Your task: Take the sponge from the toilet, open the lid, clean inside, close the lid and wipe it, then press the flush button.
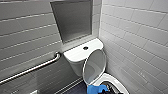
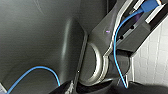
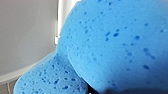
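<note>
1. Sponge (image 1: 96,88) is blue, at the left rear side of the toilet (image 1: 82,53) bowl.
2. The right gripper (image 1: 105,90) is squeezing the sponge in its jaws.
3. The lid (image 1: 94,65) is standing open.

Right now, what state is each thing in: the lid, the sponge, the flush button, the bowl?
lid: open, raised, standing in front of the tank
sponge: bent, at the bowl's rim
flush button: free, nothing on it
bowl: uncovered
</note>
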